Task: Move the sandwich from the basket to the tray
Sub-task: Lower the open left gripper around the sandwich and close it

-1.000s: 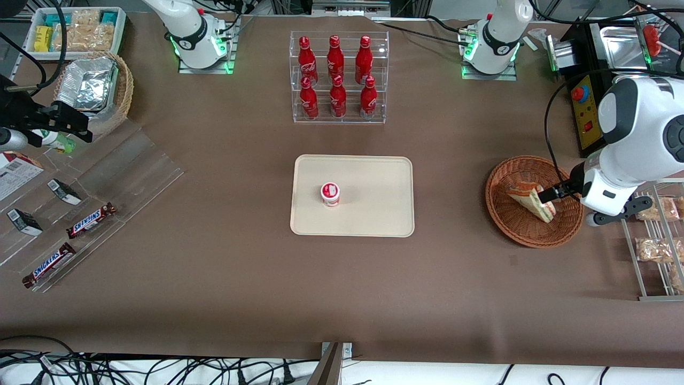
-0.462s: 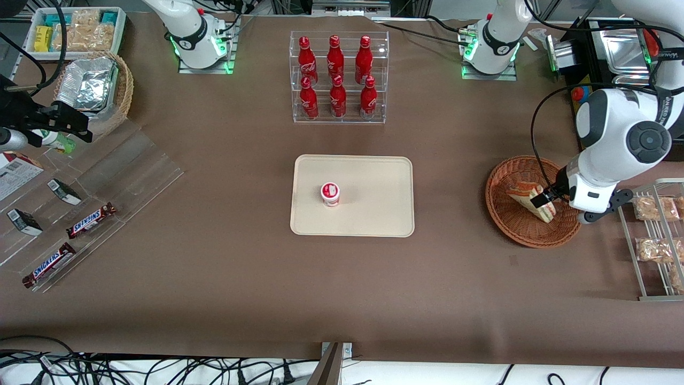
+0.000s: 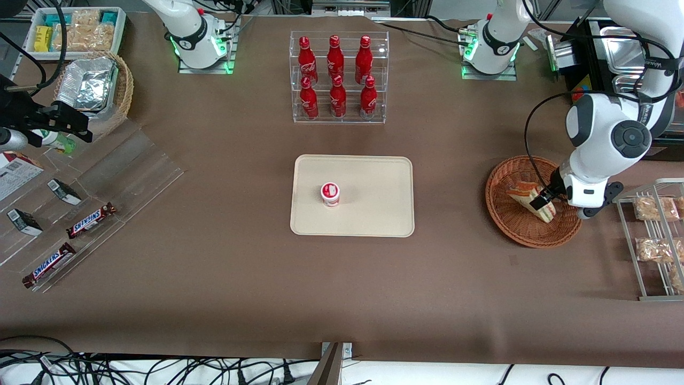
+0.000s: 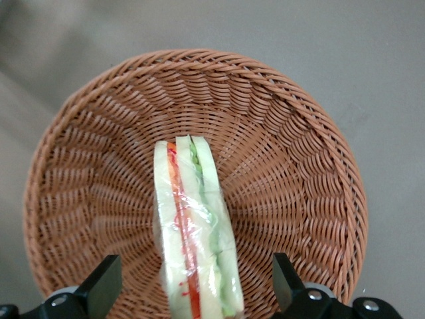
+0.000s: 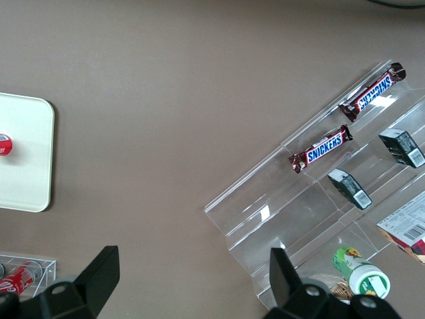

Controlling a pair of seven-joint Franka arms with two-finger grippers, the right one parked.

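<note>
The sandwich (image 3: 526,199) is a clear-wrapped white-bread wedge with red and green layers. It lies in the round reddish-brown wicker basket (image 3: 513,224) toward the working arm's end of the table. In the left wrist view the sandwich (image 4: 192,232) sits edge-up in the basket (image 4: 299,173). My left gripper (image 3: 543,201) is above the basket, open, with one finger (image 4: 99,286) on each side of the sandwich, apart from it. The beige tray (image 3: 374,214) lies at the table's middle.
A small red-and-white cup (image 3: 330,193) stands on the tray. A clear rack of red bottles (image 3: 337,77) stands farther from the camera than the tray. A metal rack with bagged snacks (image 3: 654,235) stands beside the basket. Clear tiered shelves with Snickers bars (image 3: 91,220) lie toward the parked arm's end.
The left arm has moved lower and turned. The gripper has come down over the sandwich. The sandwich has not moved.
</note>
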